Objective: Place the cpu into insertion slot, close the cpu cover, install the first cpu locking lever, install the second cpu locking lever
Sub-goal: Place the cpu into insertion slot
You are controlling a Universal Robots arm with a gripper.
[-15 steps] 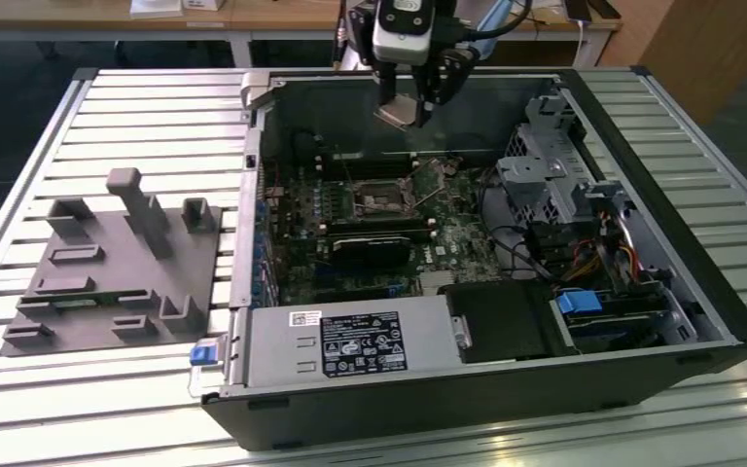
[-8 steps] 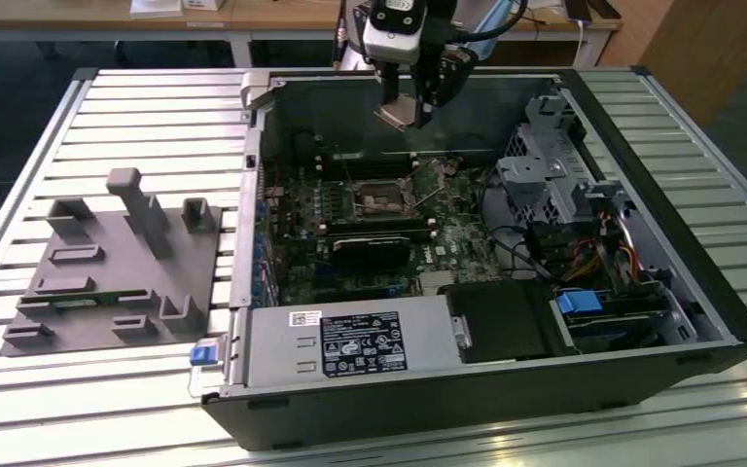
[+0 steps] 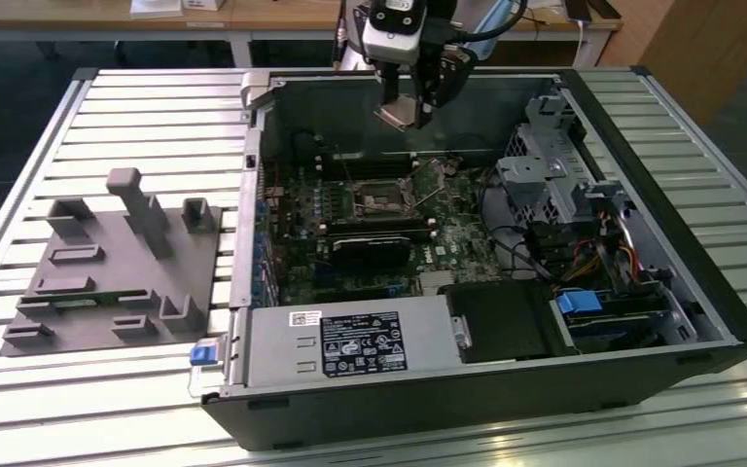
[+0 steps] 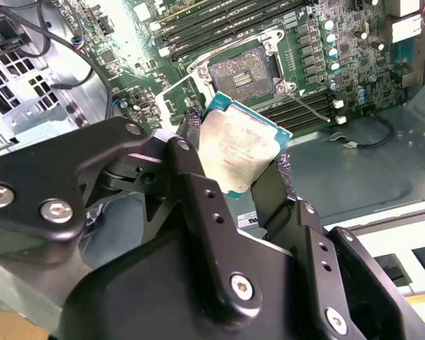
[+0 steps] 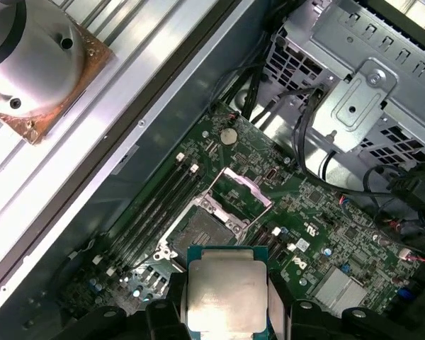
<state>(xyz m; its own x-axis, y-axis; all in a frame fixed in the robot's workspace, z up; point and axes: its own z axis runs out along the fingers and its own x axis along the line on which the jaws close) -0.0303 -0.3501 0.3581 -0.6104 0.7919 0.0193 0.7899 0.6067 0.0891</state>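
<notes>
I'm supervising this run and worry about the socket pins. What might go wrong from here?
1. The cpu, pinched at two edges by the gripper, looks turned relative to the insertion slot. Lowered like this, it may seat skewed and damage the contacts.
2. The cpu cover stands raised beside the slot, so the fingers might clip it on the way down.

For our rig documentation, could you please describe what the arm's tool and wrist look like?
The tool is matte black: two angular, jointed fingers built from flat links, dotted with small holes and fastened by silver screws. In the exterior view a silvery-grey wrist block sits above it, with dark cables trailing off.
</notes>
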